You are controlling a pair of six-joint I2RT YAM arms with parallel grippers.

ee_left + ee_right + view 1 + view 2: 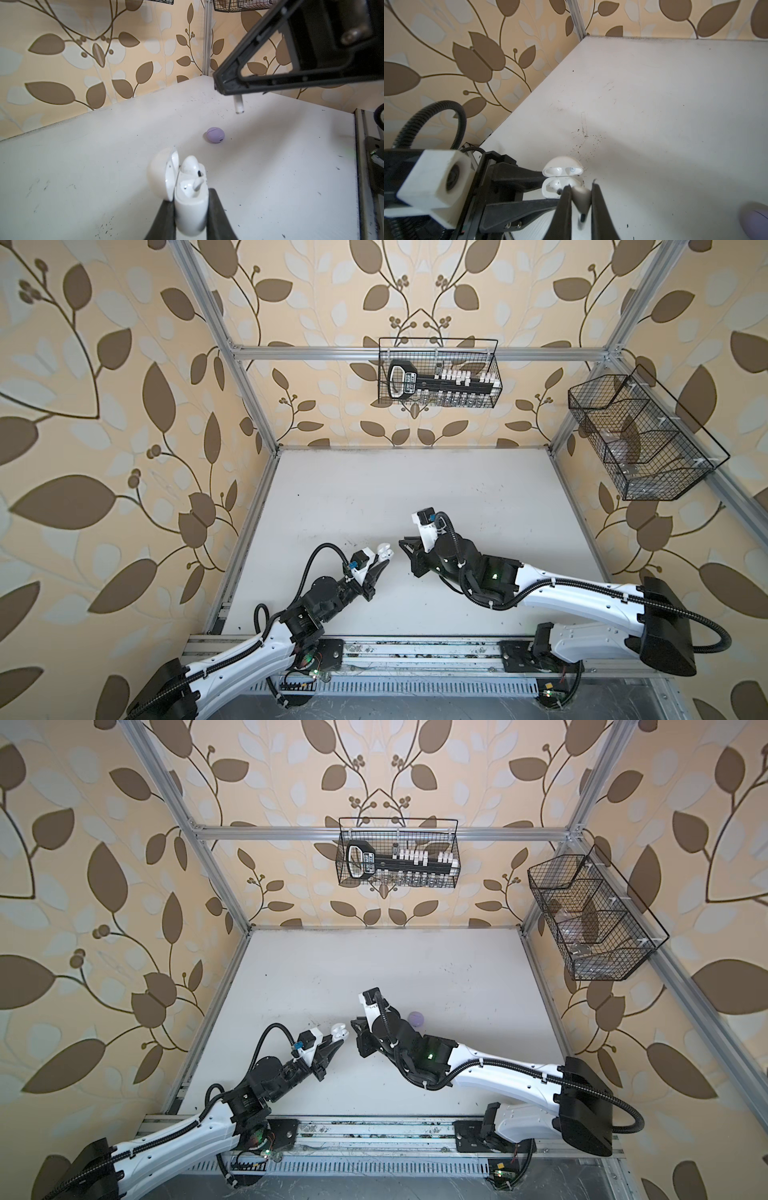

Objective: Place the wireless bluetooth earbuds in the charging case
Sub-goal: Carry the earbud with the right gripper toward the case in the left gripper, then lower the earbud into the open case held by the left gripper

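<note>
White earbud (581, 196) is held pinched in the right gripper (581, 185), jaws nearly closed on it. In the left wrist view its stem (238, 105) hangs at upper right of frame, long axis pointing down at the table (83, 176).

White charging case (190, 207) is clamped in the left gripper (190, 199) at bottom centre, lid (162, 176) open. A second white earbud (190, 165) is seen inside; whether it is fully seated cannot be told.

In a top view the case (384, 551) lies just left of the right gripper (402, 542), apart. The right arm is judged the one to close the gap.

Lavender case (215, 135) rests shut at centre frame.

No writing is readable; the label on the tool (409, 386) in the wire basket (496, 364) is blurred.
</note>
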